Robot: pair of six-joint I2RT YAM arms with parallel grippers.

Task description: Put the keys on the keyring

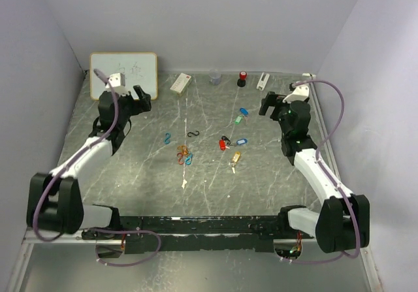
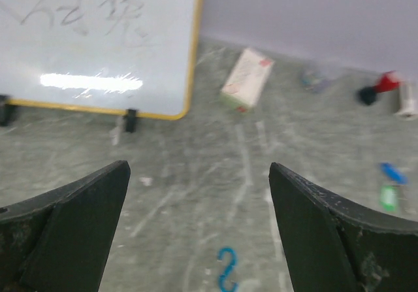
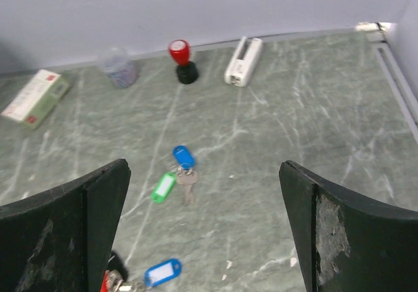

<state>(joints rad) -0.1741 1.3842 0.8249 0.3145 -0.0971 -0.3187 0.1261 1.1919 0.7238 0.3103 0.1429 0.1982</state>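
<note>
Keys with plastic tags lie mid-table. A key with blue and green tags (image 1: 241,115) shows in the right wrist view (image 3: 176,178) too. A bunch with red and blue tags (image 1: 230,141) lies nearer, its blue tag (image 3: 160,272) at the bottom of the right wrist view. A key with a yellow-gold tag (image 1: 235,158) lies below it. I cannot make out a separate keyring. My left gripper (image 1: 144,99) is open and empty by the whiteboard. My right gripper (image 1: 268,104) is open and empty, right of the keys.
Coloured carabiner clips (image 1: 183,155), a blue S-hook (image 1: 167,138) that the left wrist view (image 2: 226,270) also shows, and a black hook (image 1: 192,134) lie left of the keys. A whiteboard (image 1: 124,73), small box (image 1: 180,83), clear cup (image 1: 214,77), red stamp (image 1: 242,78) and white stapler (image 1: 262,81) line the back.
</note>
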